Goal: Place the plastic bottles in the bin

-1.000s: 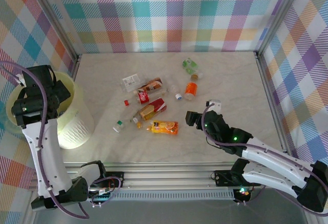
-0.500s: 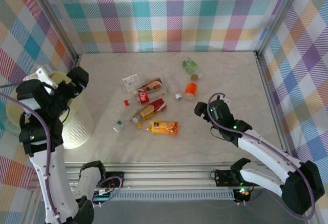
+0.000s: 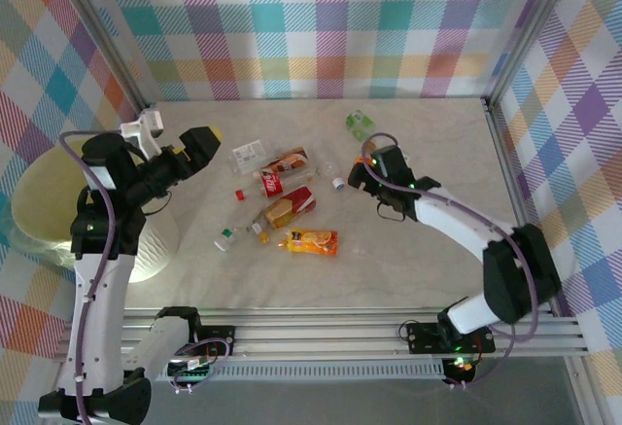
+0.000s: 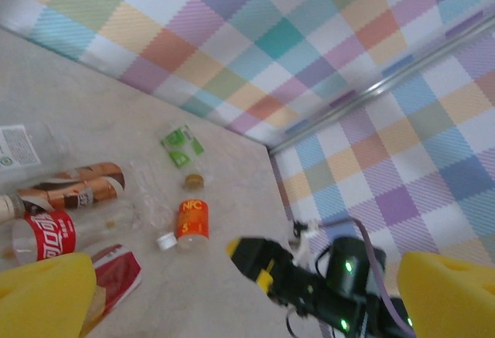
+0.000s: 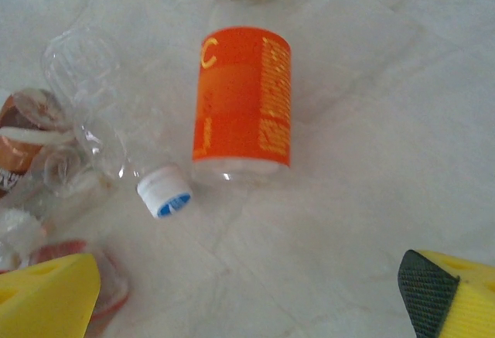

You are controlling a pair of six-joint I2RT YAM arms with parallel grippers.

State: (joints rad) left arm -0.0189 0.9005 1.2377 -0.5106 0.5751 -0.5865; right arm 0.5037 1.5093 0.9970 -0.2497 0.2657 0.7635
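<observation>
The step in hand is judged to be the pick-up of the orange-labelled bottle [image 5: 243, 106], over which the right gripper [image 5: 249, 280] is poised with its fingers spread wide and nothing held. In the right wrist view the bottle lies flat on the table [image 5: 371, 160] at twelve o'clock from the gap between the fingers, apart from them, with its length running away from the camera. The grip would best be taken across the labelled body, and the fingers should be lowered to either side before being closed. A clear bottle [image 5: 93, 121] with a blue cap [image 5: 164, 196] lies just beside it at ten o'clock and should be left undisturbed. In the top view the left gripper [image 3: 206, 139] is also held spread and empty, with the bin [image 3: 144, 248] at seven o'clock from it and the other plastic bottles [image 3: 289, 207] at four o'clock.
</observation>
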